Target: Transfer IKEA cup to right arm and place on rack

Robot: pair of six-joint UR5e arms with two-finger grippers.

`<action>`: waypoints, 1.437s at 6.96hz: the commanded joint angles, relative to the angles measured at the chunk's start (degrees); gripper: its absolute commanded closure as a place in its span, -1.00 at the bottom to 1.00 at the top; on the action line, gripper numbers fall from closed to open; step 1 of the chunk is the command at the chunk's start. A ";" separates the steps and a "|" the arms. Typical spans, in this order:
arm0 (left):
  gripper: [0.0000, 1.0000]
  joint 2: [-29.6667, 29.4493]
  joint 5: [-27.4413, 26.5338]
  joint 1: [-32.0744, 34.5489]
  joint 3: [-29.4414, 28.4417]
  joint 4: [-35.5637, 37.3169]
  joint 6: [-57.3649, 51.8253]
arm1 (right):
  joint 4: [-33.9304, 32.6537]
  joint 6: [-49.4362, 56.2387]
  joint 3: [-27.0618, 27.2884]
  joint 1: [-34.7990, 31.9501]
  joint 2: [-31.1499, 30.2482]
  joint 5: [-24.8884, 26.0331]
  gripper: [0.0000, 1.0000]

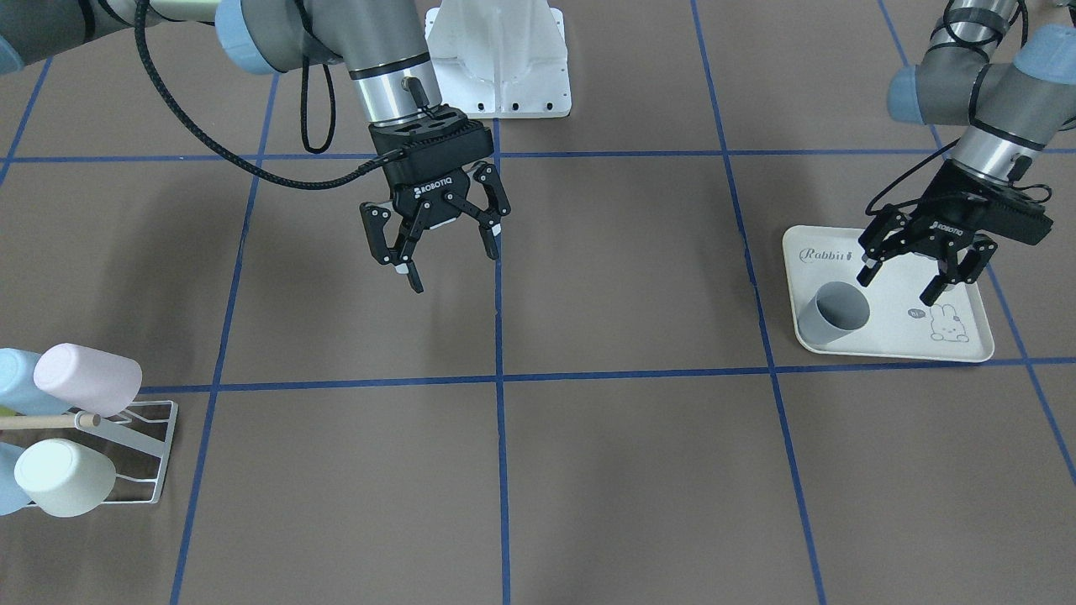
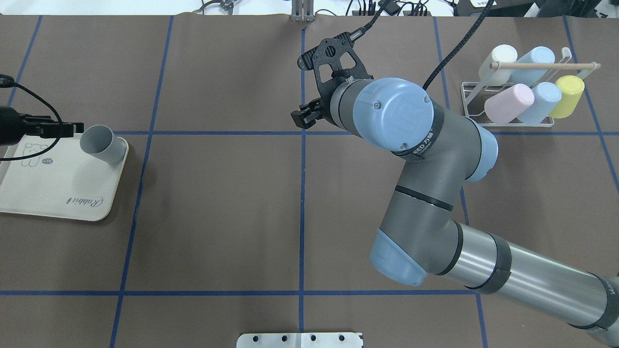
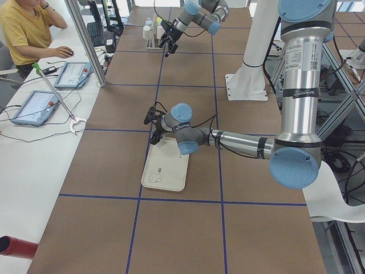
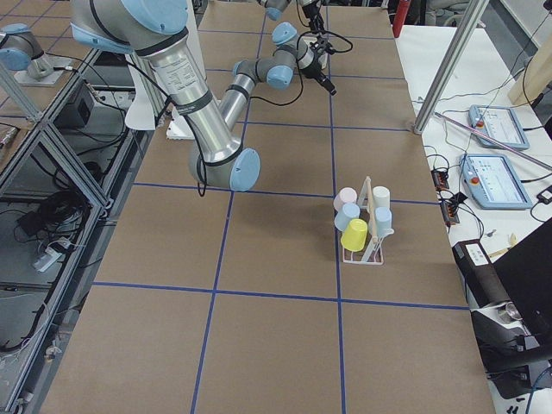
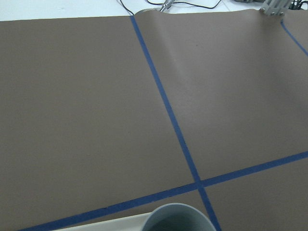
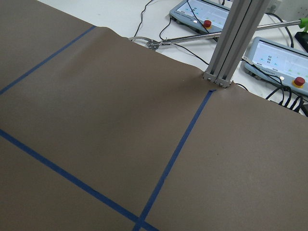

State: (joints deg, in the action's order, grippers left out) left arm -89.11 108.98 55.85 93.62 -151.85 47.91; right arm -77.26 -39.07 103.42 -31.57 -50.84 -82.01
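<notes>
Five pastel cups (image 2: 508,102) on the white rack (image 2: 512,125)

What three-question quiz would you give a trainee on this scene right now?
1. True or false: the left gripper has its fingers shut on the grey cup.
2. Multiple choice: how many cups hang on the rack? A three, B five, C seven.
3. Fill in: the right gripper, over mid-table and holding nothing, has its fingers ___.

Key: 1 false, the fingers are open and the cup stands free on the tray; 2 B; 3 open.
</notes>
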 commanded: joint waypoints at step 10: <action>0.63 -2.56 -3.69 -4.70 -7.75 -8.55 5.17 | 0.09 -0.04 0.38 2.13 -0.67 3.17 -0.98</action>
State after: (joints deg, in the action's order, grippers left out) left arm -91.82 105.29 51.15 85.81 -160.35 53.08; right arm -77.17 -39.11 103.81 -29.53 -51.50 -78.93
